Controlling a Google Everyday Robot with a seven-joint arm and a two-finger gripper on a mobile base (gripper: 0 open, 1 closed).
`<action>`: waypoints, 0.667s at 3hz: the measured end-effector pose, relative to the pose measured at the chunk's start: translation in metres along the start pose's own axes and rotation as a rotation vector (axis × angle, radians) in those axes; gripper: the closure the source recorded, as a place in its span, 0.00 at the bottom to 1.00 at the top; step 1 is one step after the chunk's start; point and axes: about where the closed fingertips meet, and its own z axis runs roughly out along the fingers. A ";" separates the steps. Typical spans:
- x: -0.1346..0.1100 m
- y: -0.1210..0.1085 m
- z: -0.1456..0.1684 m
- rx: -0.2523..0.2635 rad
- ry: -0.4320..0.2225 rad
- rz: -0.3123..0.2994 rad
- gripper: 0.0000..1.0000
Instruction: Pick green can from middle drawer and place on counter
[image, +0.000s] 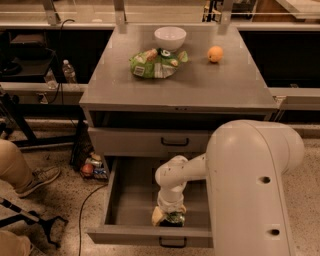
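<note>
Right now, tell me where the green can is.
Bottom centre: the green can lies inside the open middle drawer, near its front wall, at the tool.

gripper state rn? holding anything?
Gripper: down inside the open middle drawer, near its front wall, right at the green can. It is partly open and closing; whether it is holding the can cannot be told.

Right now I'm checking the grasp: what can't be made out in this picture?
Camera view, all:
- Gripper, at the drawer's front: mostly under the wrist.
- Can: only a green sliver shows below the wrist.
- Drawer: right side behind the arm.
- Floor clutter by the cabinet: too small.
</note>
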 end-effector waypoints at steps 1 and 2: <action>0.001 0.001 -0.002 -0.004 0.000 -0.005 0.72; 0.001 0.001 -0.005 -0.006 -0.004 -0.010 1.00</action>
